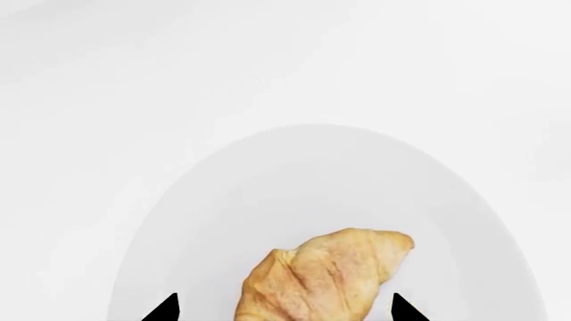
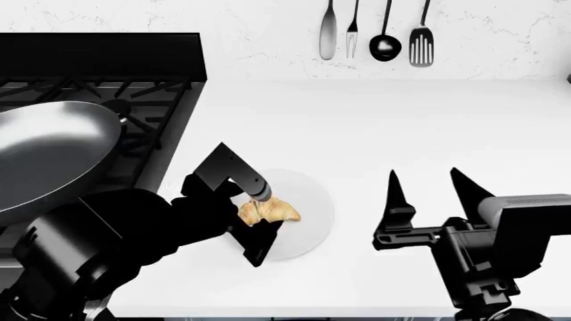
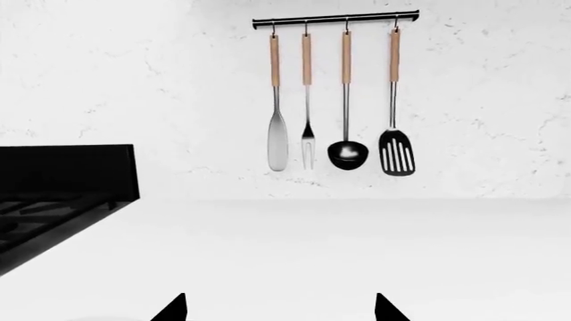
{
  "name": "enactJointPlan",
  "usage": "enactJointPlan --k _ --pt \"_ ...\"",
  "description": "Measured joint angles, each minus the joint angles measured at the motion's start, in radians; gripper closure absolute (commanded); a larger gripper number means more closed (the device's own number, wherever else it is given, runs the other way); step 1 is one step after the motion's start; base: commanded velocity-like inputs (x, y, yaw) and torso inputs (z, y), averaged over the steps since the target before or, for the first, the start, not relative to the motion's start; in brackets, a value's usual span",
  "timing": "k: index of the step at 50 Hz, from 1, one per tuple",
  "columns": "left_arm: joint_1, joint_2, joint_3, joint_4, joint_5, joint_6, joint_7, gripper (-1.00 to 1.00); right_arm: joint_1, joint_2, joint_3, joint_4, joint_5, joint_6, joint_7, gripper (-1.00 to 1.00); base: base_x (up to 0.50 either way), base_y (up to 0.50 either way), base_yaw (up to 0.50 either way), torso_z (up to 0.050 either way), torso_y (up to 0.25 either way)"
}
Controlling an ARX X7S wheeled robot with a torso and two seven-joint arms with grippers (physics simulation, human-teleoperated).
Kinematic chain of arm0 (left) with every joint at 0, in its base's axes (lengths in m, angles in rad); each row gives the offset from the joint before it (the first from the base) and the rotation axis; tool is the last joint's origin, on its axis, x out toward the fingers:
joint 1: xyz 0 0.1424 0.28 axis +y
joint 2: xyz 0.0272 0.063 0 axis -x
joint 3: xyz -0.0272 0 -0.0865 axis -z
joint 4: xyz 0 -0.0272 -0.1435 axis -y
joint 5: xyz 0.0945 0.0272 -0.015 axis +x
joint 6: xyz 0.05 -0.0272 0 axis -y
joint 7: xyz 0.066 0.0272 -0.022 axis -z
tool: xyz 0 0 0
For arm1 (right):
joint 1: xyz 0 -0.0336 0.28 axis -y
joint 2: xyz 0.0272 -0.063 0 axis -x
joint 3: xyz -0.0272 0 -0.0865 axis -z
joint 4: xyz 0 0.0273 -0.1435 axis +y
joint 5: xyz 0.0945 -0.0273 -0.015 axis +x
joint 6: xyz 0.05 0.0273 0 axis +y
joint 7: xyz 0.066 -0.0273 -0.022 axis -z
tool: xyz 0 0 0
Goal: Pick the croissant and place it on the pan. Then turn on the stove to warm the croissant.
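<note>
The golden-tan croissant [image 2: 267,211] lies on a flat white plate [image 2: 312,200] on the white counter. It also shows in the left wrist view [image 1: 325,274] on the plate [image 1: 223,200]. My left gripper [image 2: 243,207] is open and straddles the croissant, one finger on each side; in the left wrist view [image 1: 285,309] both tips stand apart from the pastry. The dark grey pan [image 2: 45,154] sits on the black stove [image 2: 134,100] at the left. My right gripper [image 2: 432,190] is open and empty above the counter, right of the plate.
Several utensils [image 2: 375,30] hang on the white wall at the back, also in the right wrist view [image 3: 335,100]. The stove's edge [image 3: 63,194] shows at the left of the right wrist view. The white counter [image 2: 402,120] stretches right of the stove.
</note>
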Motion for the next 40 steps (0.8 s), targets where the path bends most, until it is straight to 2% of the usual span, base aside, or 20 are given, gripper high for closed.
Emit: enactJointPlan --k 13,14,40 --pt "-0.002 0.000 0.016 -0.020 0.005 0.016 0.007 -1.00 -0.016 -0.002 0.000 0.009 -0.003 -0.029 -0.010 -1.00 0.00 0.00 0.00 0.000 0.000" --pt "-0.002 0.000 0.017 -0.022 0.005 0.017 0.008 1.00 -0.018 -0.001 0.001 0.009 -0.003 -0.031 -0.010 -1.00 0.00 0.00 0.00 0.000 0.000" --pt "-0.020 0.000 -0.017 0.008 -0.015 -0.017 -0.030 1.00 -0.018 0.006 0.001 -0.014 0.012 -0.027 0.008 -1.00 0.00 0.00 0.00 0.000 0.000"
